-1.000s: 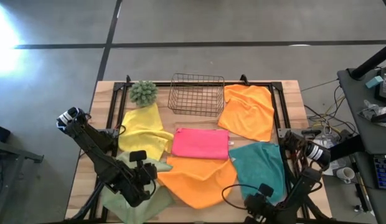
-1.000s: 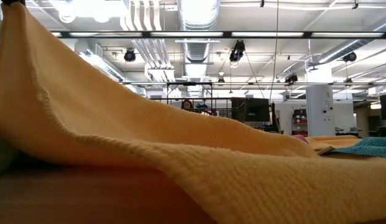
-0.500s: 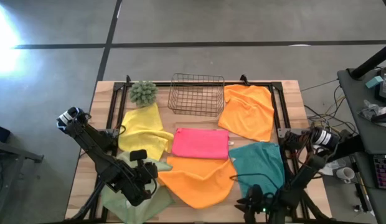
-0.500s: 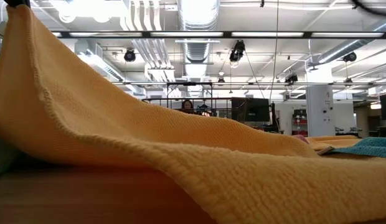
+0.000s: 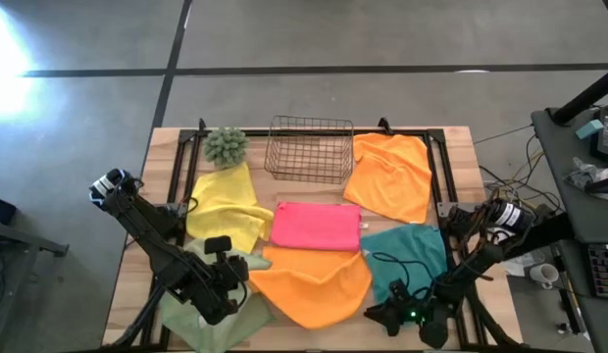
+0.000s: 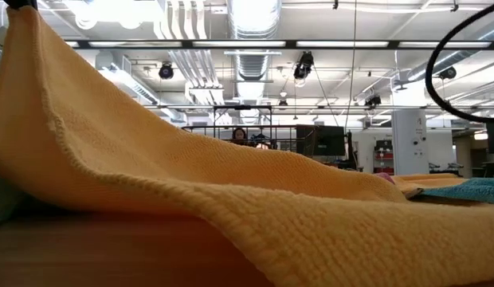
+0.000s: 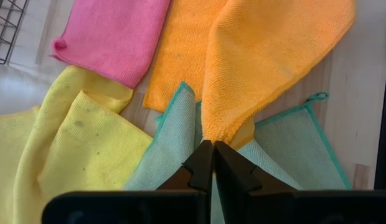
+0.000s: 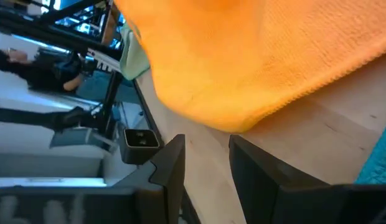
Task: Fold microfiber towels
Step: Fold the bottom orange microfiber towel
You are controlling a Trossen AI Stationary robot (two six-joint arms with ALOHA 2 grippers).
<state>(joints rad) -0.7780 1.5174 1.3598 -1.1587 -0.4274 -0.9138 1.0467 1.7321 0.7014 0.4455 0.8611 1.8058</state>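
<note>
i had the left gripper (image 7: 207, 149) pinched tight on a corner of the near orange towel (image 5: 309, 284), just in front of the pink towel (image 5: 316, 226). the right gripper (image 8: 205, 158) sat fingers apart, low at that orange towel's other front corner. the cloth looked light and floppy; i judged that free corner the place to grab.

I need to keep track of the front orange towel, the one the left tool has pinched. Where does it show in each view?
High view: front orange towel, front centre of the table, below the pink towel.
Low view: it fills the foreground, draped up to the picture's left.
Left wrist view: beyond the left tool, which pinches its corner.
Right wrist view: overhead, past the open right tool.
Shared landmark: the pink towel.
</note>
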